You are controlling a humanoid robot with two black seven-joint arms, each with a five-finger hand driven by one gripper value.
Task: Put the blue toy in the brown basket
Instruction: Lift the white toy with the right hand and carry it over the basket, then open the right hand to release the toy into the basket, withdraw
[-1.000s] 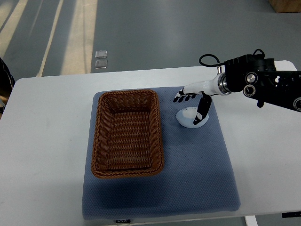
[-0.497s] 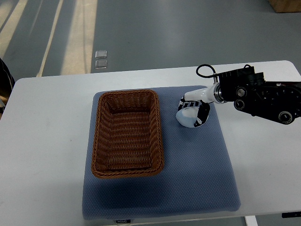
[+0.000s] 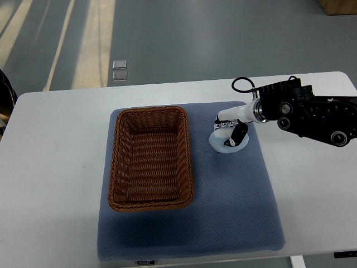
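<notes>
A pale blue, rounded toy lies on the blue mat, just right of the brown wicker basket. My right hand reaches in from the right edge and sits on top of the toy. Its dark fingers curl over the far side and the thumb presses the near right side, so it is shut on the toy. The toy still touches the mat. The basket holds nothing and stands about a hand's width left of the toy. No left arm shows.
The mat lies on a white table, and the basket fills the mat's left half. The right forearm's black housing and a looped cable hang over the table's far right. Grey floor lies beyond the far edge.
The right hand came down from beside the toy with fingers spread, moved left over it, and its fingers have curled around it. The toy shifted slightly.
</notes>
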